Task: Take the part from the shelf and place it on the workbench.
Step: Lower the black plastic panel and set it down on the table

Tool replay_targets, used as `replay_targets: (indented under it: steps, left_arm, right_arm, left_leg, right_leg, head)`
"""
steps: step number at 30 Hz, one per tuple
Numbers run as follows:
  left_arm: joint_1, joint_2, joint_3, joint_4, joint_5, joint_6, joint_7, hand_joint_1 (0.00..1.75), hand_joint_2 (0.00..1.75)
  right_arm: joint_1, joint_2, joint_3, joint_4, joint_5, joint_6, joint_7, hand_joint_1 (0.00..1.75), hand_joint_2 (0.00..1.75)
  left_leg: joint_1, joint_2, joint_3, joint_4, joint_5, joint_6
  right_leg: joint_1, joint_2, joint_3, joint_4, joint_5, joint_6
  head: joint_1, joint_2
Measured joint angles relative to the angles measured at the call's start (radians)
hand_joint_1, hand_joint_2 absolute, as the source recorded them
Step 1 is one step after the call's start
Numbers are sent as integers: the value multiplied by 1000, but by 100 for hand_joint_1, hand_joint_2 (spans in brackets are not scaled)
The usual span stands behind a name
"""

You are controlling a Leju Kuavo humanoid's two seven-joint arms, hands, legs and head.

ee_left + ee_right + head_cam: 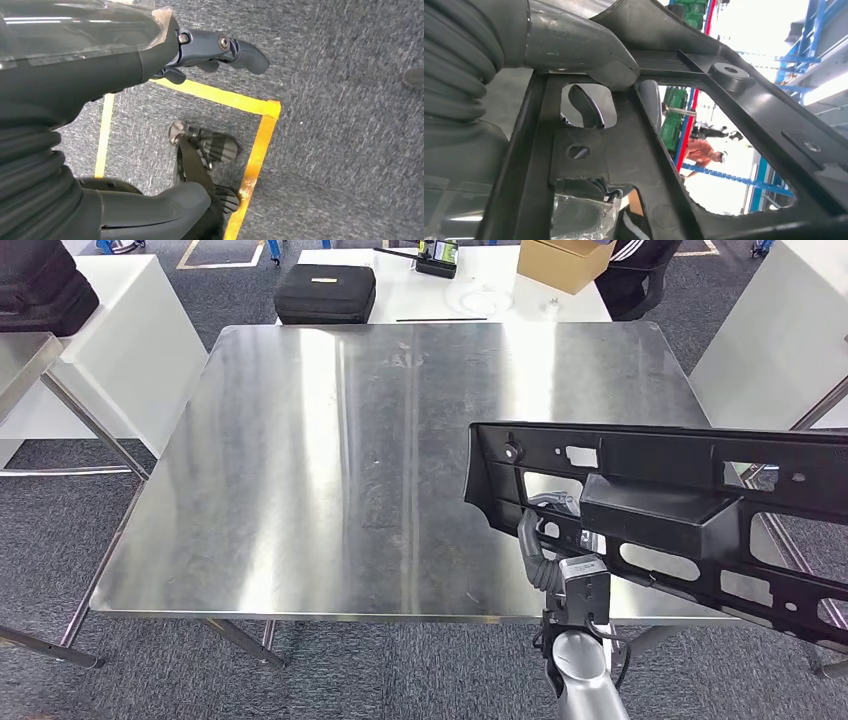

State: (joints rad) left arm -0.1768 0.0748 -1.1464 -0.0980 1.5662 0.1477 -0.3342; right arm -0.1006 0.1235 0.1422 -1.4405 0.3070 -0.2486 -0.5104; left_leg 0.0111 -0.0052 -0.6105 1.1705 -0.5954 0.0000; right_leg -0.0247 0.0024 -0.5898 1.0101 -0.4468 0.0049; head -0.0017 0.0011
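We hold the long black part [680, 510] in our right hand [548, 530], fingers wrapped through one of its openings near the end; it hangs over the right front corner of the steel bench [330, 460], with much of its length reaching out past the right edge. Our left hand [220, 50] hangs by our side above the carpet, fingers loose and holding nothing. To set the part down well, we should carry it left toward the bench's middle, level it, lower until it rests flat, and only then let go.
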Motion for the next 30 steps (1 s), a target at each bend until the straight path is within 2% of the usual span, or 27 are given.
replay_targets:
  steps: [1, 2, 3, 4, 6, 7, 8, 9, 12, 13, 14, 16, 17, 18, 19, 20, 21, 22, 23, 24, 25, 27, 30]
  left_arm:
    - [2, 0, 0, 0, 1, 1, 0, 0, 175]
    - [4, 0, 1, 0, 2, 1, 0, 0, 175]
    - [5, 0, 1, 0, 3, 1, 0, 0, 175]
    - [6, 0, 1, 0, 4, 1, -1, 0, 175]
    - [6, 1, 2, 0, 4, 1, -1, 0, 175]
    - [5, 1, 2, 0, 4, 1, -1, 0, 175]
    - [5, 2, 2, 0, 4, 1, -2, 0, 175]
    - [4, 2, 2, 0, 5, 1, -2, 0, 175]
    - [4, 2, 2, 0, 6, -1, -2, 0, 175]
    - [3, 3, 2, 0, 6, -2, -2, 0, 175]
    - [2, 3, 2, 0, 6, -3, -2, 0, 175]
    - [1, 4, 2, 0, 6, -5, -1, 0, 175]
    - [1, 4, 2, 0, 6, -4, 0, 0, 175]
    - [2, 4, 1, 0, 6, -3, 3, 0, 175]
    - [2, 3, 1, 0, 6, 0, 6, 0, 175]
    - [2, 3, 0, 0, 4, 2, 9, 0, 175]
    - [2, 2, -1, 0, 3, 3, 12, 0, 175]
    - [0, 2, -2, 0, 1, 4, 14, 0, 175]
    - [-2, 2, -4, 0, 0, 6, 16, 0, 175]
    - [-4, 3, -6, 0, -1, 7, 17, 0, 175]
    - [-5, 4, -8, 0, -1, 8, 18, 0, 175]
    - [-7, 5, -12, 0, -1, 9, 19, 0, 175]
    - [-9, 5, -17, 0, -1, 9, 20, 0, 175]
  right_arm:
    - [-1, 1, 0, 4, 0, 0, -3, 175, 175]
    - [-2, 1, 0, 8, -1, 0, -4, 175, 175]
    - [-3, 1, 0, 13, -1, 0, -6, 175, 175]
    - [-3, 1, 0, 17, -1, 0, -6, 175, 175]
    - [-7, 2, 1, 24, -2, 0, -7, 175, 175]
    - [-11, 3, 1, 26, -2, 0, -7, 175, 175]
    - [-15, 4, 1, 28, -2, 0, -8, 175, 175]
    - [-18, 4, 1, 30, -2, 0, -8, 175, 175]
    - [-24, 6, 1, 35, -1, 0, -10, 175, 175]
    - [-27, 6, 2, 36, -1, 0, -11, 175, 175]
    - [-30, 6, 3, 38, -1, 0, -14, 175, 175]
    - [-34, 5, 5, 43, -1, 0, -18, 175, 175]
    - [-34, 4, 6, 48, -1, 1, -22, 175, 175]
    - [-34, 3, 9, 51, -1, 3, -26, 175, 175]
    - [-35, 2, 13, 55, -1, 6, -32, 175, 175]
    - [-38, 1, 20, 57, 0, 11, -39, 175, 175]
    - [-44, 1, 30, 60, 1, 14, -45, 175, 175]
    - [-52, 1, 41, 63, 3, 17, -49, 175, 175]
    - [-60, 2, 52, 66, 4, 18, -52, 175, 175]
    - [-67, 2, 62, 70, 4, 18, -54, 175, 175]
    - [-71, 3, 69, 73, 4, 18, -55, 175, 175]
    - [-77, 4, 80, 78, 4, 18, -55, 175, 175]
    - [-84, 4, 91, 86, 5, 17, -56, 175, 175]
  left_leg:
    - [0, 0, -44, 69, -21, -2]
    - [0, 0, -81, 117, -26, -3]
    - [0, 1, -102, 130, -10, -3]
    - [0, 1, -103, 101, 26, -1]
    - [0, 1, -58, -32, 117, 7]
    - [-2, 1, -31, -92, 144, 11]
    - [-5, 1, -15, -129, 155, 15]
    - [-8, 1, -7, -142, 152, 20]
    - [-9, 0, 1, -153, 147, 37]
    - [-7, 0, 7, -158, 147, 44]
    - [-4, 0, 14, -163, 146, 50]
    - [-5, 1, 21, -163, 139, 58]
    - [-6, 0, 24, -163, 136, 60]
    - [-6, -1, 28, -163, 132, 60]
    - [-6, -3, 34, -162, 128, 59]
    - [-5, -4, 41, -162, 123, 57]
    - [-5, -6, 48, -162, 116, 53]
    - [-8, -6, 54, -161, 109, 48]
    - [-11, -7, 58, -160, 104, 44]
    - [-14, -7, 59, -158, 99, 43]
    - [-16, -7, 60, -157, 97, 46]
    - [-15, -7, 62, -160, 97, 54]
    - [-15, -5, 66, -168, 97, 53]
  right_leg:
    - [1, 0, 5, 0, -4, -4]
    - [2, 0, 10, 0, -9, -6]
    - [3, 1, 16, 0, -15, -6]
    - [3, 2, 24, 0, -21, -4]
    - [3, 4, 42, 0, -35, 1]
    - [7, 5, 49, 0, -41, 6]
    - [9, 5, 52, 0, -46, 11]
    - [11, 5, 52, -2, -49, 17]
    - [12, 4, 49, 1, -58, 33]
    - [13, 3, 38, 24, -68, 35]
    - [13, 2, 14, 69, -85, 36]
    - [12, 2, -66, 207, -127, 35]
    - [12, 2, -105, 265, -139, 37]
    - [12, 2, -130, 292, -136, 42]
    - [11, 1, -134, 275, -115, 49]
    - [10, 1, -118, 221, -80, 58]
    - [9, 0, -89, 143, -40, 65]
    - [10, -1, -60, 74, -7, 66]
    - [10, -1, -39, 27, 14, 63]
    - [10, -2, -28, 3, 23, 57]
    - [10, -1, -25, 2, 23, 52]
    - [10, 0, -25, 1, 24, 48]
    - [12, 2, -25, 1, 20, 43]
  head:
    - [0, 0]
    - [0, 0]
    - [0, 0]
    - [0, 0]
    - [0, 0]
    - [0, 0]
    - [0, 0]
    - [0, 0]
    - [0, 0]
    - [1, 0]
    - [2, 0]
    - [2, 0]
    - [2, 0]
    - [2, 0]
    - [2, 0]
    - [2, 0]
    - [2, 0]
    - [2, 0]
    - [2, 0]
    - [1, 0]
    - [1, 0]
    - [1, 0]
    - [1, 0]
